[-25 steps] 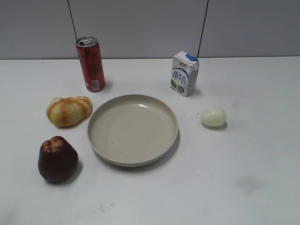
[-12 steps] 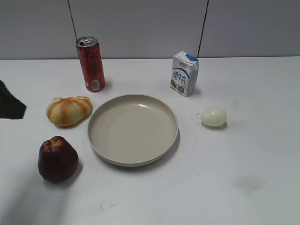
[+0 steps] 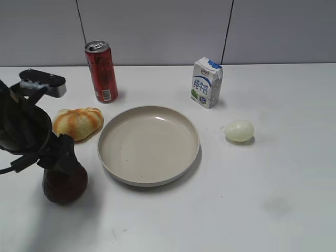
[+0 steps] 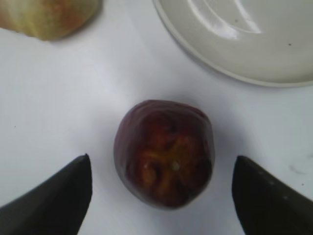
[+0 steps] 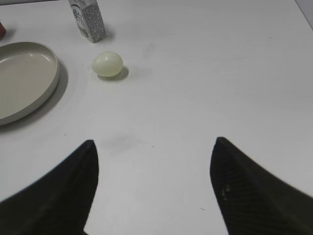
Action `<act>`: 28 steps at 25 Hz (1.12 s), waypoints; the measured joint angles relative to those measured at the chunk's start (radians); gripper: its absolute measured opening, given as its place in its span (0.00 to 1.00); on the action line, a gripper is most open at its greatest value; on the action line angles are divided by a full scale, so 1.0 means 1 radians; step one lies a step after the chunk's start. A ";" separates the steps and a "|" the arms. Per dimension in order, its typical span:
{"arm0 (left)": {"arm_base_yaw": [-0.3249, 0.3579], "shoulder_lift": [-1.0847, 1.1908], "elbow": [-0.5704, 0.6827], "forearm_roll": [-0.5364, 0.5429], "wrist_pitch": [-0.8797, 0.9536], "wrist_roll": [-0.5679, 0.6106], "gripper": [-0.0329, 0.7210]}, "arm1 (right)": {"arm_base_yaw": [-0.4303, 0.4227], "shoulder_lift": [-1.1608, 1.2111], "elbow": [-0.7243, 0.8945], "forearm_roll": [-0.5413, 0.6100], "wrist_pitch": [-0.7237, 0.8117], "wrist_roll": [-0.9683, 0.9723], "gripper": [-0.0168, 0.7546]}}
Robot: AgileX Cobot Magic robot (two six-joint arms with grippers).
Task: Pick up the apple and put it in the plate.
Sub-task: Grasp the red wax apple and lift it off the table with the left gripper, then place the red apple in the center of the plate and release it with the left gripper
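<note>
1. Left gripper: fingers spread wide, one on each side of the apple, not touching it.
2. Apple sits on the white surface, near the plate and left of it.
3. Right gripper: fingers parted, holding nothing.
4. Beyond the plate: red can, milk carton.

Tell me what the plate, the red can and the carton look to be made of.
Plate: probably plastic or glazed ceramic, smooth beige with soft highlights; the look leaves it open. Red can: likely painted metal, judging by its silvery rim and pull-tab top. Carton: printed paperboard, with a flat top and sharp creased edges.
</note>
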 joint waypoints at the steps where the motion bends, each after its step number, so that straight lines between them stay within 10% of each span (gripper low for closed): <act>1: 0.000 0.018 0.000 -0.002 -0.014 0.000 0.96 | 0.000 0.000 0.000 0.000 0.000 0.000 0.76; 12: 0.000 0.114 -0.013 -0.016 -0.013 0.000 0.84 | 0.000 0.000 0.000 0.000 0.000 0.000 0.76; 28: -0.032 0.151 -0.368 -0.251 -0.029 0.000 0.83 | 0.000 0.000 0.000 0.000 0.000 0.000 0.76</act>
